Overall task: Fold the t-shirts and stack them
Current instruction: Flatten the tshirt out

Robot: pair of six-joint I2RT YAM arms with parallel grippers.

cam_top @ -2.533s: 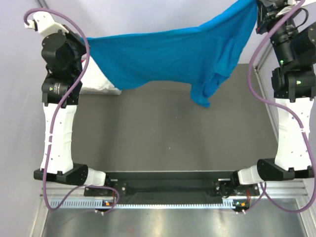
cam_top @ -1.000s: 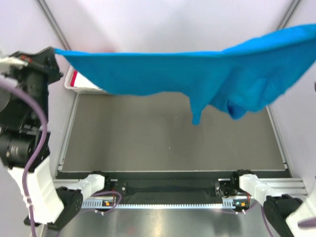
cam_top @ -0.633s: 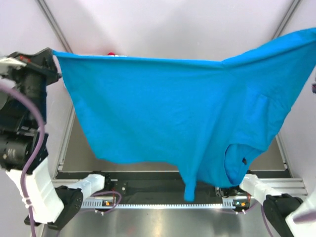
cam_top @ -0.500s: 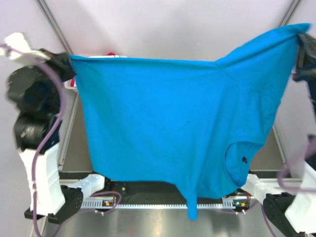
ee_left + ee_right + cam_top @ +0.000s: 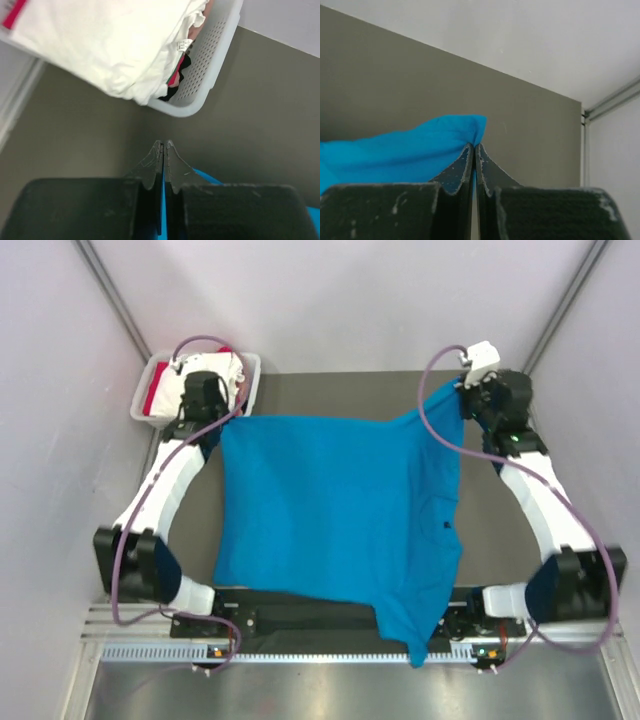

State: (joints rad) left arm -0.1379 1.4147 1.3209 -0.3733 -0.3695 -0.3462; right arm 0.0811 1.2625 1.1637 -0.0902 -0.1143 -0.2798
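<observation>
1. The step in hand looks like spreading: the blue shirt (image 5: 330, 510) is held in the air by both pincers and is coming down toward the counter (image 5: 500, 530), with one end draping over the near edge.
2. The left pincer (image 5: 220, 423) is clamped tight on the shirt's far left corner. The right pincer (image 5: 458, 395) is clamped tight on the far right corner.
3. The next move probably calls for keeping hold of both corners while lowering the shirt and drawing it back onto the counter before the first fold.
4. The tub (image 5: 250, 365) at the far left holds a white shirt (image 5: 100, 45) and a red shirt (image 5: 150, 400), both unfolded.
5. The blue shirt's dark chest mark (image 5: 447, 527) is too small to read. A small tag (image 5: 182, 45) in the tub is also illegible.
</observation>
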